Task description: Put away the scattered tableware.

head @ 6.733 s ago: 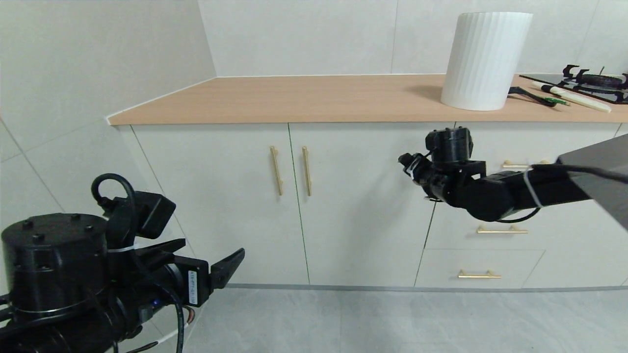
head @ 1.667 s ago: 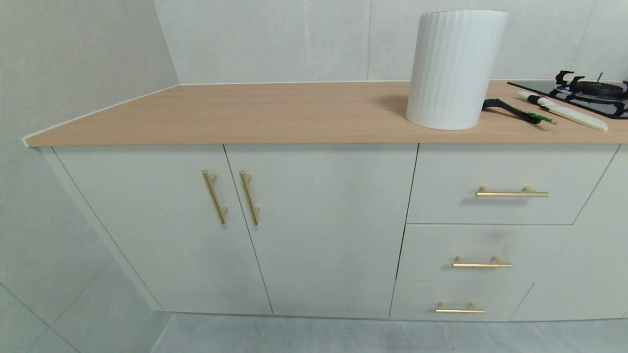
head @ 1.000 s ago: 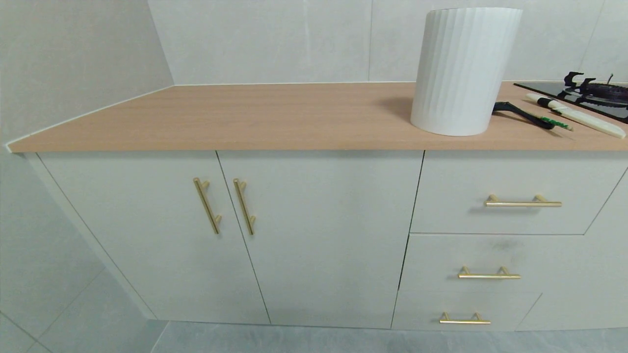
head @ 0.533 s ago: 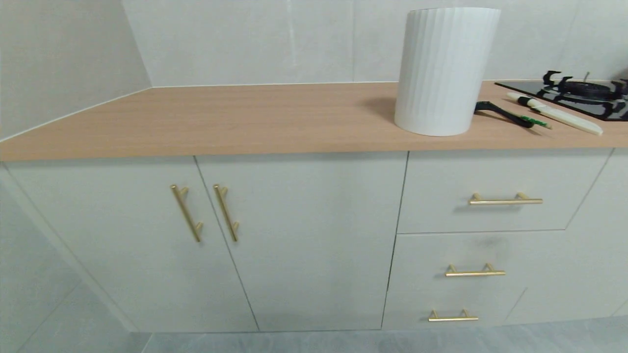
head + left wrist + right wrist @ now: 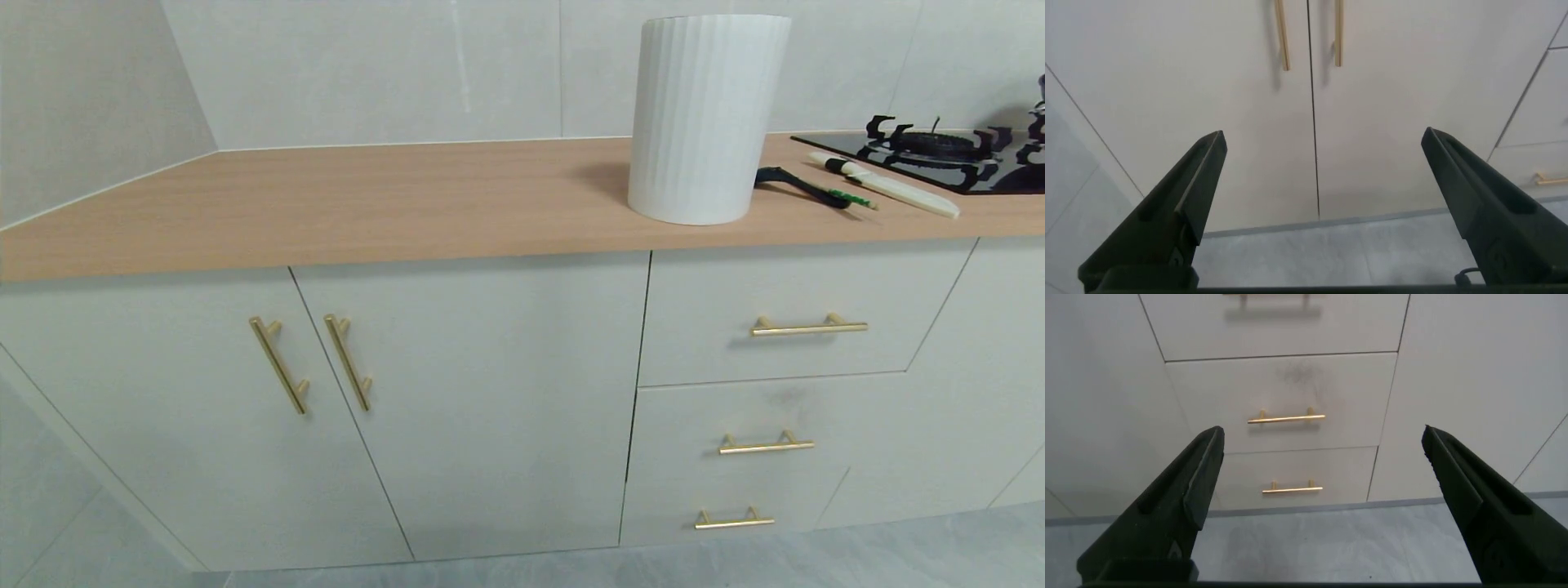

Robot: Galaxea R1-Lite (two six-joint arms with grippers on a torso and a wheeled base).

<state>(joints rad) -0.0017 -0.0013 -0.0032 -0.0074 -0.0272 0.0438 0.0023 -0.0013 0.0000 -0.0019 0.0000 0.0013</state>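
Down by the cabinet doors (image 5: 1388, 122), your left gripper (image 5: 1323, 137) is spread wide and empty. On the counter (image 5: 367, 196), just right of the white ribbed holder (image 5: 706, 118), lie a black-handled utensil (image 5: 800, 186), a thin green-banded stick (image 5: 849, 198) and a cream knife-like piece (image 5: 886, 186). They are likely light, stiff and slippery, so pinch each mid-handle. Your right gripper (image 5: 1323, 433), facing the drawers (image 5: 1282, 392), is equally wide and empty.

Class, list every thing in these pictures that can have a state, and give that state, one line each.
Left hand: open, empty.
Right hand: open, empty.
Cupboard doors: both shut.
Drawers: all three shut.
White ribbed container: upright on the counter.
Black-handled utensil: lying flat beside the container.
White utensil: lying flat by the hob.
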